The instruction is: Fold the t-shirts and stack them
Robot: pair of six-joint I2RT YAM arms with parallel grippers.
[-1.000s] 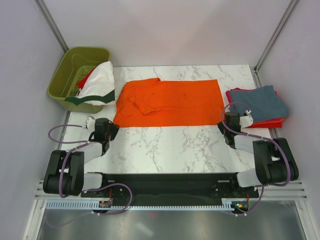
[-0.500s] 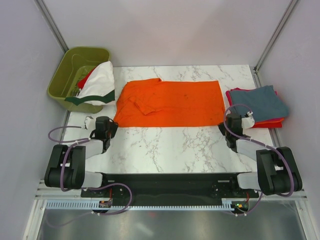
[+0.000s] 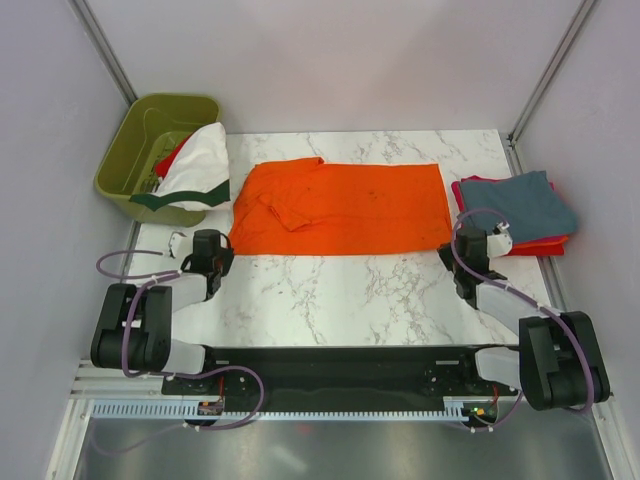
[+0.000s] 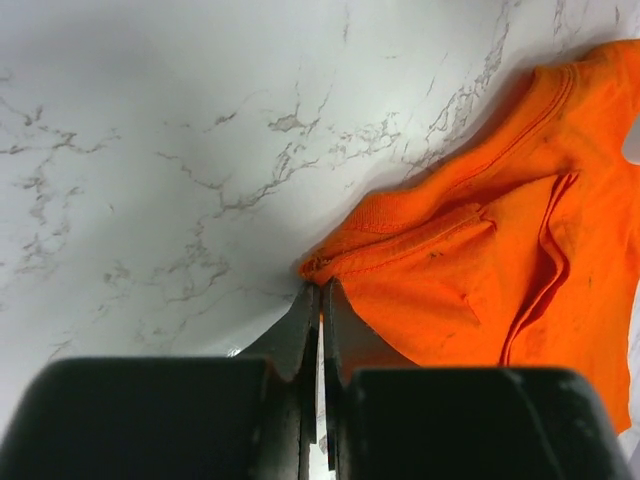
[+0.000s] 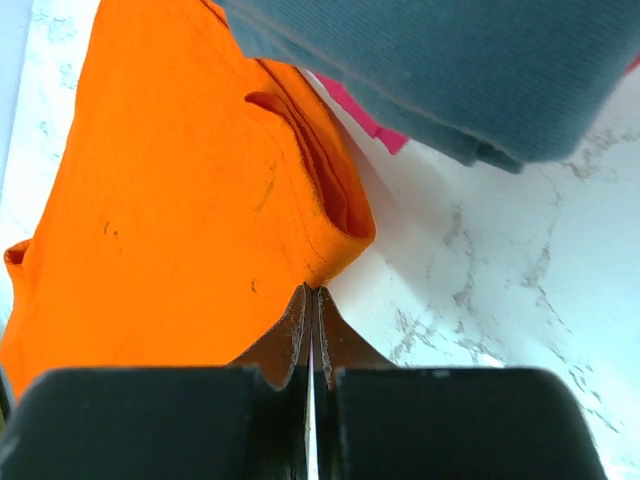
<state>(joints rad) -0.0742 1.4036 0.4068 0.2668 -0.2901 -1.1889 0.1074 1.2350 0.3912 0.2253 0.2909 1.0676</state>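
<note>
One orange t-shirt [image 3: 340,205] lies spread ahead of two hands. The left hand [image 4: 320,290] and right hand [image 5: 312,290] each pinch a near corner. Open counter [image 3: 340,290] runs between them. One blue-grey t-shirt [image 3: 520,205] tops a stack beside the right hand.

The orange t-shirt [image 3: 340,208] lies flat as a long folded band, its near corners nipped in my left gripper [image 4: 320,295] and right gripper [image 5: 311,295]. To its right, the blue-grey t-shirt [image 3: 520,205] tops a folded stack over a red t-shirt [image 3: 545,245] and a magenta t-shirt [image 5: 375,125]. The white green-trimmed t-shirt [image 3: 195,170] droops over the bin [image 3: 140,130] rim.
</note>
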